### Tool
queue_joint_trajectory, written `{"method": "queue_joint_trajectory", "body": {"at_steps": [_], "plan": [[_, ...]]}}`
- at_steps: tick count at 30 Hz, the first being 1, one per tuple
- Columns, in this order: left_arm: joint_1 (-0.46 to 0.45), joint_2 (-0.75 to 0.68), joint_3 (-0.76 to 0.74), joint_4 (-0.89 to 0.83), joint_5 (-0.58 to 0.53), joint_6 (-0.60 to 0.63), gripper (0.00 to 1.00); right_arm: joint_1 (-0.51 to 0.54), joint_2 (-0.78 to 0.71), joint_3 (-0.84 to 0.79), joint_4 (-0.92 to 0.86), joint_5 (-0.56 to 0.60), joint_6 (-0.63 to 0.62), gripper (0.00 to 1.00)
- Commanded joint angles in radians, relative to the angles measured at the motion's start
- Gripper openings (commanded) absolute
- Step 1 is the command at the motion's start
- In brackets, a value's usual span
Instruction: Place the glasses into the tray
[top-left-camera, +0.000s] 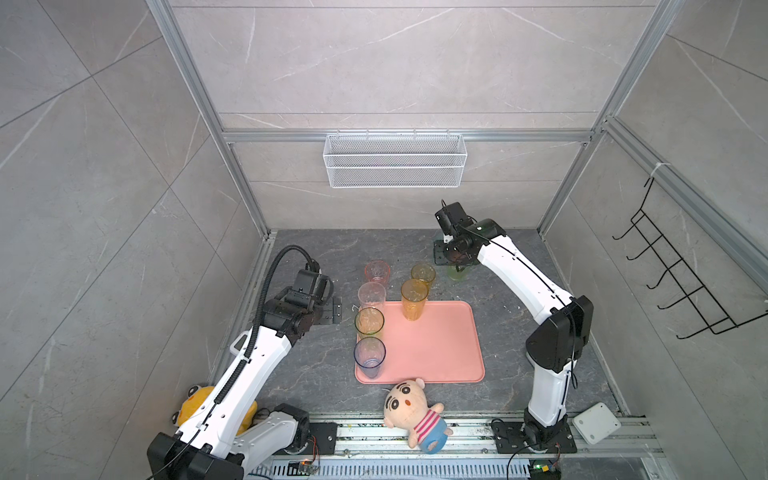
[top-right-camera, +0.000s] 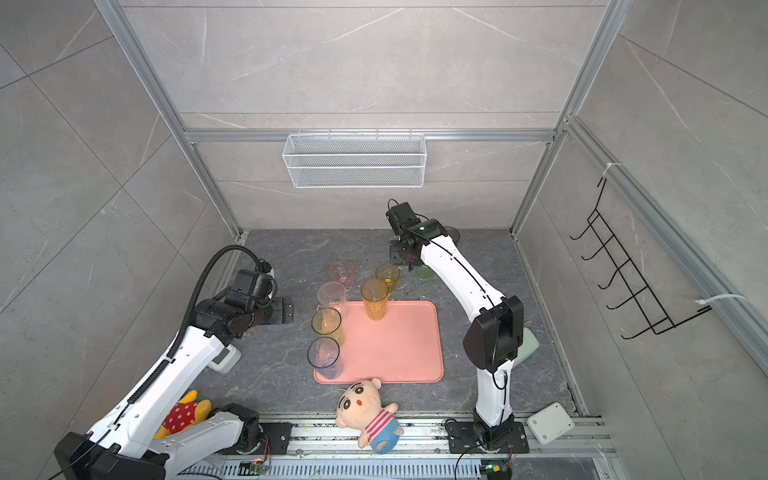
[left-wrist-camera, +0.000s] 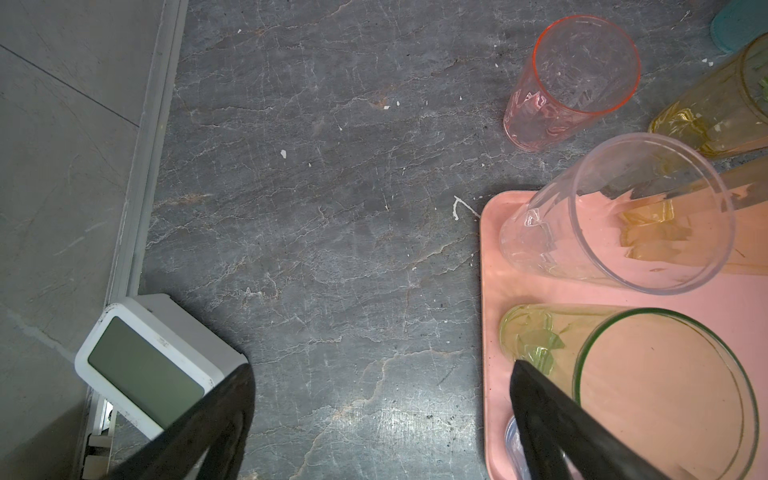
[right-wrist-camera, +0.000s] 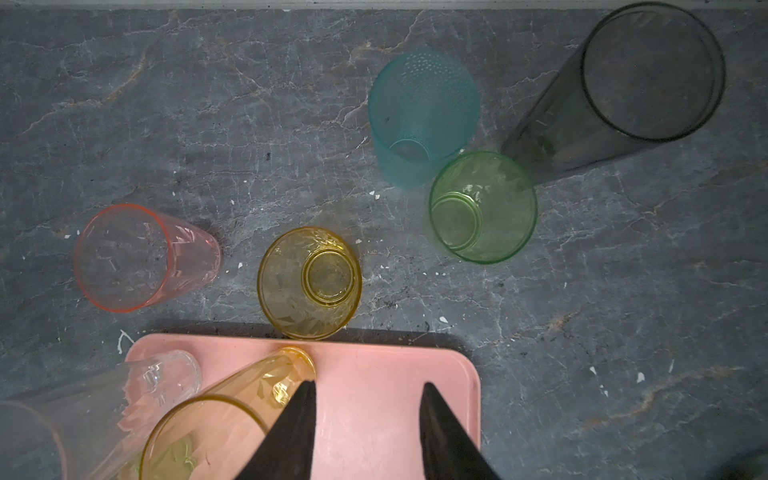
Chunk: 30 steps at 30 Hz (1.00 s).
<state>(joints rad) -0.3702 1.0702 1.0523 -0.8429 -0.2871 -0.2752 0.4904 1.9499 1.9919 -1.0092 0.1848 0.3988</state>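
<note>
The salmon-pink tray (top-left-camera: 432, 345) holds several upright glasses: a tall amber one (top-left-camera: 413, 301), a clear one (top-left-camera: 371, 296), a green-rimmed one (top-left-camera: 369, 322) and a blue one (top-left-camera: 369, 358). On the stone behind it stand a short pink glass (right-wrist-camera: 137, 257), a short amber (right-wrist-camera: 309, 282), a green (right-wrist-camera: 482, 208), a teal (right-wrist-camera: 424, 116) and a tall smoky grey (right-wrist-camera: 623, 91). My right gripper (right-wrist-camera: 369, 384) hangs open above the tray's back right part, beside the tall amber glass, holding nothing. My left gripper (left-wrist-camera: 381, 368) is open wide over bare stone left of the tray.
A plush doll (top-left-camera: 415, 411) lies at the tray's front edge. A white clock (left-wrist-camera: 145, 365) sits by the left wall, a yellow plush (top-left-camera: 195, 401) under the left arm. A wire basket (top-left-camera: 395, 160) hangs on the back wall, a black hook rack (top-left-camera: 681, 274) at right.
</note>
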Motion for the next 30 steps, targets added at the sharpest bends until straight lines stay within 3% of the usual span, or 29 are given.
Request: {"method": "queue_joint_trajectory", "body": {"at_steps": [1, 30], "plan": [[0.005, 0.000, 0.009, -0.005, -0.017, 0.003, 0.96, -0.012, 0.028, 0.000, 0.030, -0.038, -0.002, 0.44], [0.005, 0.000, 0.010, -0.007, -0.019, 0.003, 0.96, -0.045, 0.220, -0.037, 0.090, -0.108, 0.028, 0.43]]}}
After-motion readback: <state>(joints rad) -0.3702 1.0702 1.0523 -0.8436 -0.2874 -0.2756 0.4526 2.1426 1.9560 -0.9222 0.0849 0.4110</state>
